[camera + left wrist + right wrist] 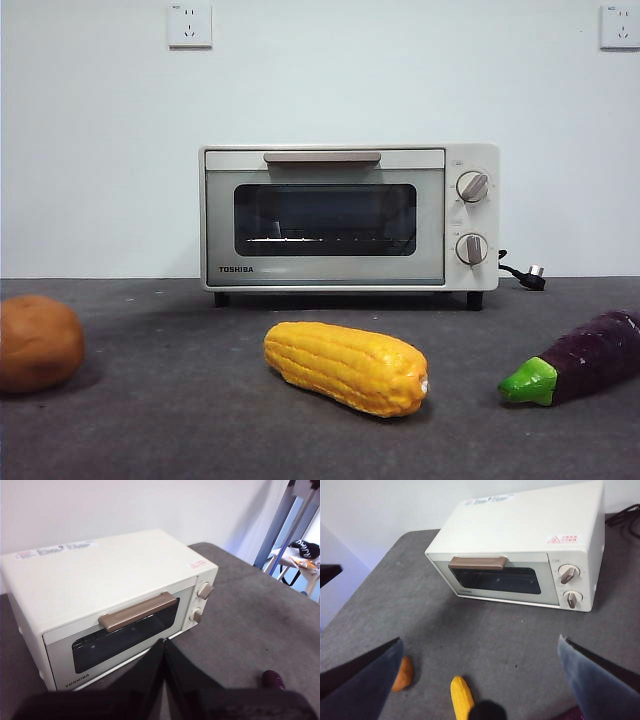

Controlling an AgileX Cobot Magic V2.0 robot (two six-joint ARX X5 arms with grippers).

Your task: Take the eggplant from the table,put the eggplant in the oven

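The table (180, 420) spans the scene. The oven (348, 216) stands at 12 o'clock, door closed. The corn (346, 366) lies at centre. The eggplant (585, 358) lies on the table at 4 o'clock, stem toward the corn. A brown lump (38, 342) sits at 8 o'clock. The right gripper (480, 680) hangs above the table, jaws spread wide. The left gripper (164, 647) faces the oven, jaws pressed together.

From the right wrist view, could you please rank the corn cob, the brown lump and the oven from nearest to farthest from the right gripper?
1. Corn cob: on the table between the right gripper's open jaws.
2. Brown lump: beside one jaw, slightly farther.
3. Oven: far across the table, door shut.
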